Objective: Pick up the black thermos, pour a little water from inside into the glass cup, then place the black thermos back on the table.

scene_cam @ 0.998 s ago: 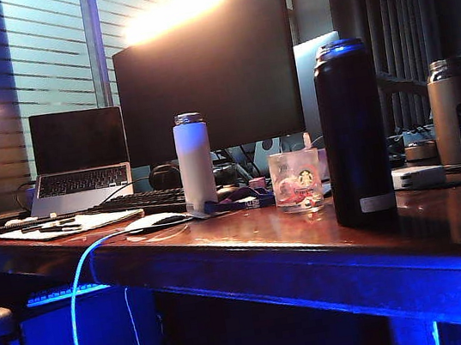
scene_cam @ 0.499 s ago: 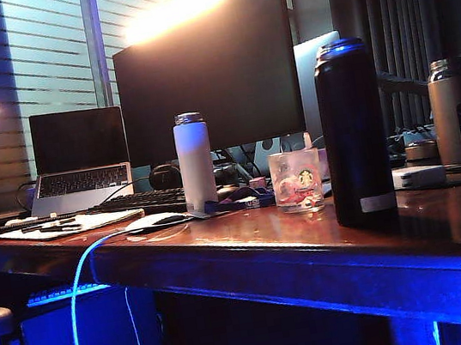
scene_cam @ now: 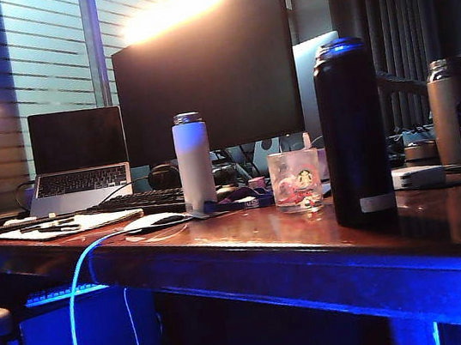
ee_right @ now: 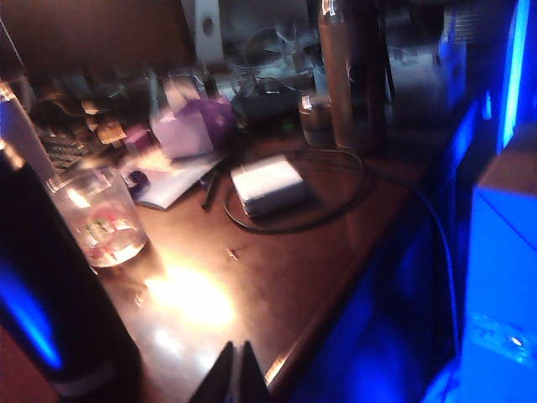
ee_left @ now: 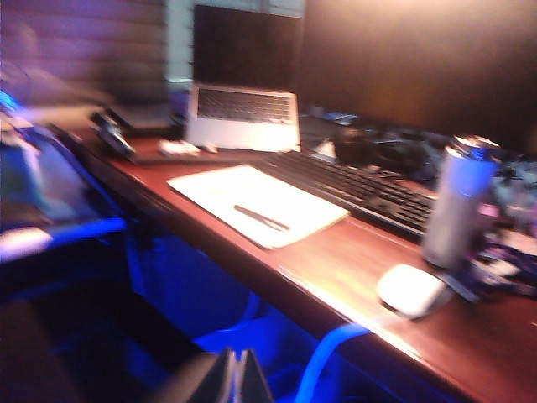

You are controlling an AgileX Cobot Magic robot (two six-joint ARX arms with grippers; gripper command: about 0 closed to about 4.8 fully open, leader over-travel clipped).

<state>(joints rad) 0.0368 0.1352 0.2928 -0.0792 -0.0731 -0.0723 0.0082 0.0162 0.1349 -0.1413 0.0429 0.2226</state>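
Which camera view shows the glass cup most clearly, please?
The exterior view: the glass cup stands sharp, logo facing the camera. The right wrist view shows it blurred from above, beside the black thermos. The left wrist view misses it.

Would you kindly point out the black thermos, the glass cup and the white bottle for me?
black thermos [scene_cam: 353,132], exterior view, middle of its dark body.
glass cup [scene_cam: 296,181], exterior view, front wall by the green logo.
white bottle [scene_cam: 194,165], exterior view, middle of its white body.

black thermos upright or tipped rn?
Upright: the black thermos stands on its base on the table, beside the glass cup, neither hand touching it.
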